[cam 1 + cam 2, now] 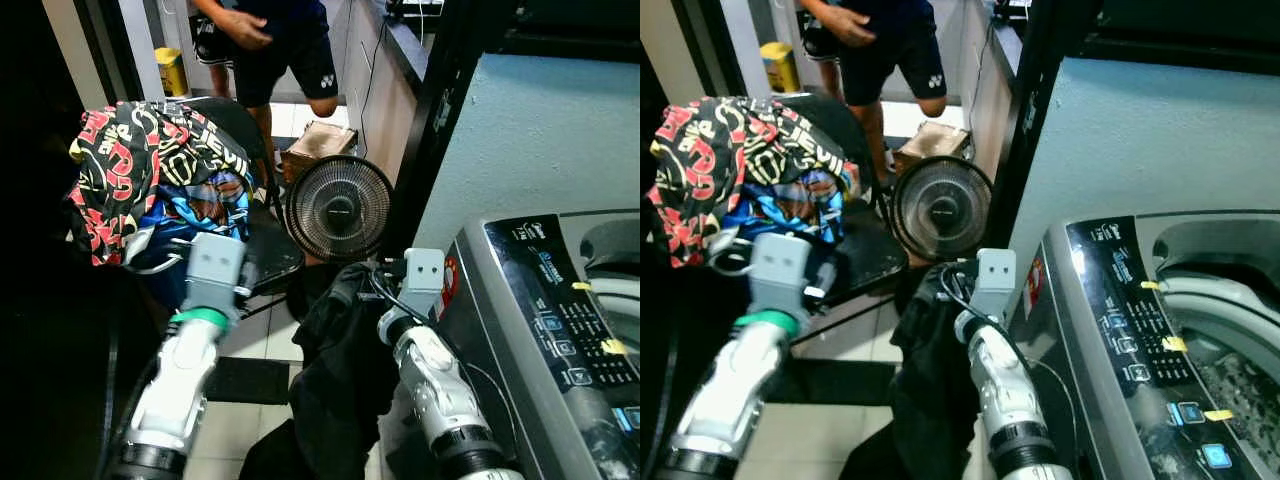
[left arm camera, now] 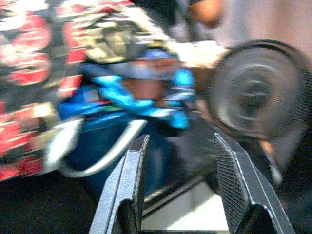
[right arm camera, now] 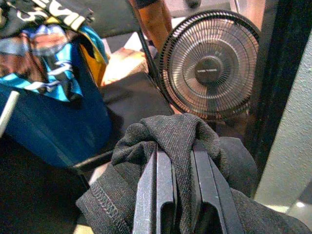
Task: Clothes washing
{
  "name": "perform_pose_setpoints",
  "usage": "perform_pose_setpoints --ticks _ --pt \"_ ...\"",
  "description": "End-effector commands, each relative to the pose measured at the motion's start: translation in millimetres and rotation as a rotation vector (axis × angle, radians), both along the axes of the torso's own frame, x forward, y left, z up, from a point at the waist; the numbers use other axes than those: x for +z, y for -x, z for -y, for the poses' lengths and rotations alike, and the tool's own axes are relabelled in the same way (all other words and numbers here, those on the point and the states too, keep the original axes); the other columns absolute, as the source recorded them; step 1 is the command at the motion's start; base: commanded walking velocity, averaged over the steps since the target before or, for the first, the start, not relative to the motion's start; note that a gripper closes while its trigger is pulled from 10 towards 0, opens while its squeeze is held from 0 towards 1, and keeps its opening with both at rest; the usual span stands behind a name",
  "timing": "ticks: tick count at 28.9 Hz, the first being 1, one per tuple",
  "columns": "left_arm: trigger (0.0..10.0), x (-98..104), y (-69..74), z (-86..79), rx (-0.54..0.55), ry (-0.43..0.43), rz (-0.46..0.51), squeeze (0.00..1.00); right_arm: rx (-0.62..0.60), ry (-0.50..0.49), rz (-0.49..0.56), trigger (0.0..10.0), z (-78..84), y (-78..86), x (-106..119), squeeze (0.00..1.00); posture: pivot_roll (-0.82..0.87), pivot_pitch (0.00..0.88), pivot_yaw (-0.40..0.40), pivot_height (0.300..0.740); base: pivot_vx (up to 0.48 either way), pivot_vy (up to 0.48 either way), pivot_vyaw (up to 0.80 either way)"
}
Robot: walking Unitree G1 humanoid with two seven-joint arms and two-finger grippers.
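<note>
The washing machine (image 1: 1160,330) fills the lower right of the frame. A heap of patterned clothes (image 1: 150,170) sits upper left. The dark garment (image 1: 340,380) hangs at lower centre, pinched in the right gripper (image 3: 178,170). The left gripper (image 2: 180,165) is spread, holding nothing, before the heap.

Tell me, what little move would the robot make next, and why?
Probably move the left gripper to the left and keep the right one nearly still: the left is empty, and the right is shut on a dark garment hanging above the floor.
</note>
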State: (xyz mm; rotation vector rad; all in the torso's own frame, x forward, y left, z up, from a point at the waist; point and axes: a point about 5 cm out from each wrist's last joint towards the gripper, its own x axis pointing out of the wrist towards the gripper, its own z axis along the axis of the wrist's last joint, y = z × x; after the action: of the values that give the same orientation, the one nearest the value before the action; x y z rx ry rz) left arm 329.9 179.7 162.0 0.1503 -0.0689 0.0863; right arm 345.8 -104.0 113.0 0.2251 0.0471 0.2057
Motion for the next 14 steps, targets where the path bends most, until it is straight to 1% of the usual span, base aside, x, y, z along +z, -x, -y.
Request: perform_pose_setpoints --ticks 1,3,5,6,8,11,12,13,14 --pt "10.0 -5 -0.3 0.0 0.007 0.018 -0.021 0.0 0.002 -0.008 0.047 10.0 -1.1 -3.8 10 0.0 0.15 0.0 -0.022 0.74 0.0 0.0 0.0" --pt "10.0 -21 0.5 -3.9 0.015 0.019 -0.068 0.0 -0.003 0.007 0.019 10.0 -1.6 -2.7 2 0.0 0.15 0.0 -0.038 0.74 0.0 0.0 0.0" --pt "10.0 -31 6.6 -13.6 0.059 0.031 -0.079 0.0 -0.021 0.055 -0.002 10.0 -0.1 -1.5 -4 0.0 0.13 0.0 -0.039 0.74 0.0 0.0 0.0" --pt "10.0 -31 10.2 -18.0 0.08 0.068 -0.07 0.0 -0.033 0.053 -0.001 10.0 2.4 -0.8 -4 0.0 0.13 0.0 -0.035 0.74 0.0 0.0 0.0" --pt "10.0 -32 14.4 -22.4 0.098 0.106 -0.062 0.0 -0.047 0.04 0.007 10.0 6.3 -0.1 -4 0.0 0.13 0.0 -0.035 0.74 0.0 0.0 0.0" --pt "10.0 -36 18.1 -26.4 0.101 0.097 -0.066 0.0 -0.057 0.045 0.002 10.0 9.3 0.5 -6 0.0 0.14 0.0 -0.031 0.74 0.0 0.0 0.0" --pt "10.0 -41 19.2 -28.8 0.112 0.085 -0.093 0.0 -0.068 0.055 -0.005 10.0 11.1 0.4 -7 0.0 0.14 0.0 -0.037 0.74 0.0 0.0 0.0" --pt "10.0 -41 19.2 -28.8 0.112 0.085 -0.093 0.0 -0.068 0.055 -0.005 10.0 11.1 0.4 -7 0.0 0.14 0.0 -0.037 0.74 0.0 0.0 0.0" --pt "10.0 -44 19.7 -30.4 0.121 0.077 -0.113 0.0 -0.076 0.063 -0.009 10.0 12.4 0.3 -8 0.0 0.14 0.0 -0.037 0.74 0.0 0.0 0.0"
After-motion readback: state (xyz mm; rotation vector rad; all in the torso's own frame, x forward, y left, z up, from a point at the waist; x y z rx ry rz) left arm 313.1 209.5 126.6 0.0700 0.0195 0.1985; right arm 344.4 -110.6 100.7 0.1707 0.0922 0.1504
